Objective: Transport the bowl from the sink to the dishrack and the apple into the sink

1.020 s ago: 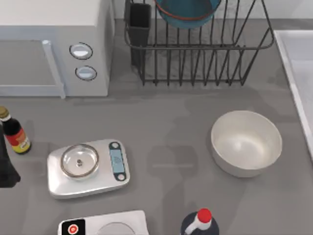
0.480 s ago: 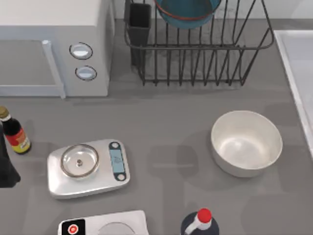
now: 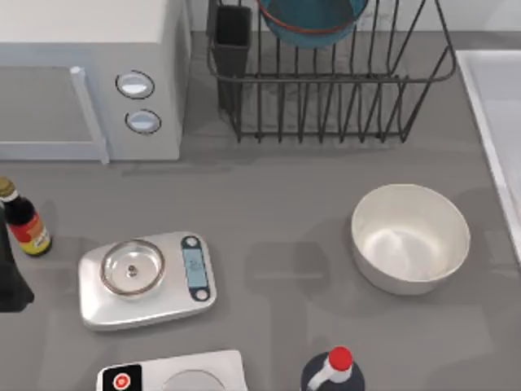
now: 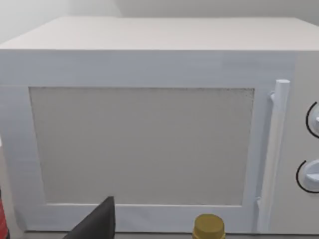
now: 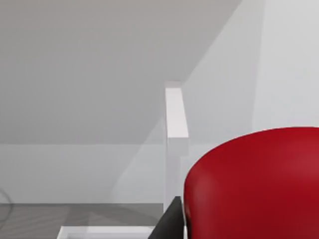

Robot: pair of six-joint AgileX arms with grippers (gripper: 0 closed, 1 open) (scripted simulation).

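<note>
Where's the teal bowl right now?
In the top view the bowl sits in the dishrack at the table's far edge, just right of the rack's dark cutlery cup and right of the microwave.

Grey countertop (image 3: 293, 212), white microwave (image 3: 89, 73) back left.

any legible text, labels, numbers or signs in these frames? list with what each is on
No legible text.
Sauce bottle: red-and-yellow label, print too small to read.
Kitchen scale: blue display panel, no digits readable.
Second scale: red round mark on a black panel, no characters.
Microwave: two dials, unmarked.
</note>
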